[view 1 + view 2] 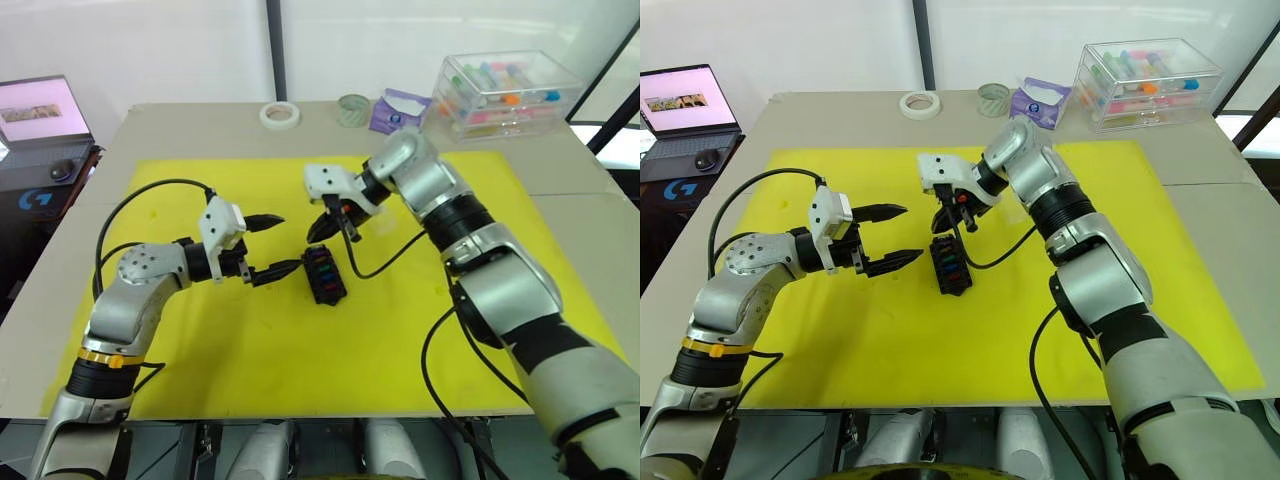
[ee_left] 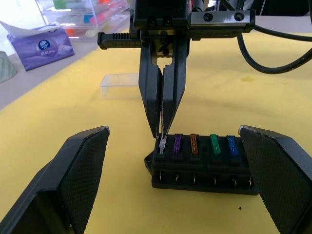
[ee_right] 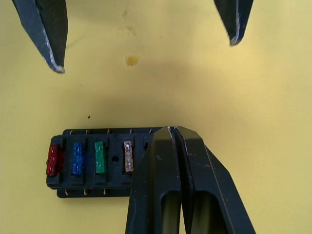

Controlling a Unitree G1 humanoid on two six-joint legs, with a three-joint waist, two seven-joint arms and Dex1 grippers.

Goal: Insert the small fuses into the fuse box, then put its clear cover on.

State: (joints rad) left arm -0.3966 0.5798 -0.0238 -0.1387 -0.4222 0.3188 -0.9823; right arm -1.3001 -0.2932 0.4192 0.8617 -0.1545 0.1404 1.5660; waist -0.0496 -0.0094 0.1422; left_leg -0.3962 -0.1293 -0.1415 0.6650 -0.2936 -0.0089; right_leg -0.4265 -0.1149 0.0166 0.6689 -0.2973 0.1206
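The black fuse box (image 1: pixel 325 275) lies on the yellow mat (image 1: pixel 200 340) between both grippers. In its slots stand red (image 3: pixel 52 160), blue (image 3: pixel 78 158), green (image 3: pixel 99 157), orange (image 3: pixel 128 157) and purple (image 2: pixel 177 143) fuses. My right gripper (image 2: pixel 162 136) points down over the box's end slot, shut on a grey fuse (image 2: pixel 163 145) that sits at that slot. My left gripper (image 1: pixel 290 242) is open right beside the box, its fingers (image 2: pixel 73 180) wide apart and touching nothing. The clear cover (image 2: pixel 119 84) lies on the mat behind the box.
At the table's back right stands a large clear box of coloured tubes (image 1: pixel 505 90), with a purple tissue pack (image 1: pixel 398 108), a greenish roll (image 1: pixel 352 108) and a white tape roll (image 1: pixel 280 114) beside it. A laptop (image 1: pixel 680 110) sits off the table's left.
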